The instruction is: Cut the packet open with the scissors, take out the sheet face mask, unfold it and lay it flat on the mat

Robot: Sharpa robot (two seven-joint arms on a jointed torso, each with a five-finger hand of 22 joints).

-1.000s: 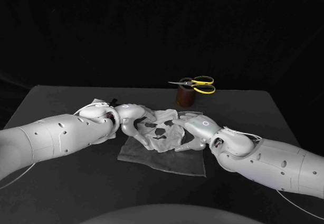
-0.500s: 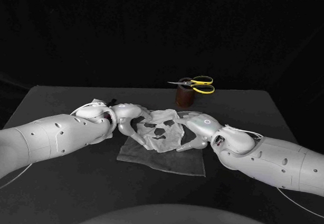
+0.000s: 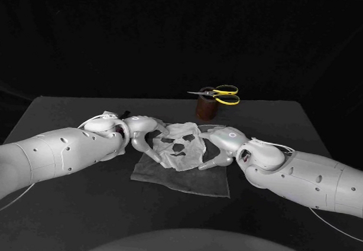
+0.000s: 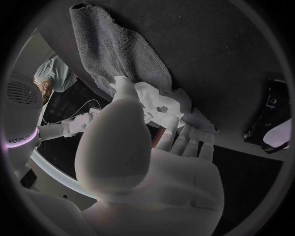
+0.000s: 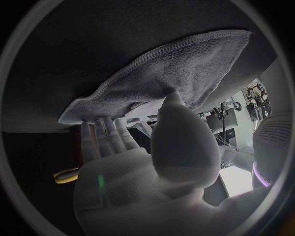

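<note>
In the head view, the sheet face mask (image 3: 178,144) lies opened out at the centre of the frame, its eye and mouth holes showing. The left robot hand (image 3: 138,127) is open at one side edge and the right robot hand (image 3: 218,142) is open at the other. The mask sits on the far half of the grey mat (image 3: 185,179), which lies below centre on the desk (image 3: 71,211). The scissors (image 3: 220,94) rest on a brown holder (image 3: 207,109) at upper centre, well apart from the hands.

In the left wrist view, the left robot hand (image 4: 154,162) is open beside the crumpled white mask (image 4: 157,101), thumb and fingers (image 4: 178,137) apart, close over the mat (image 4: 117,49).

In the right wrist view, the right robot hand (image 5: 141,162) reaches toward the mat (image 5: 178,64) with its thumb forward.

The unfolding looks nearly done. The next move probably calls for drawing both hands away from the mask once it lies flat.
</note>
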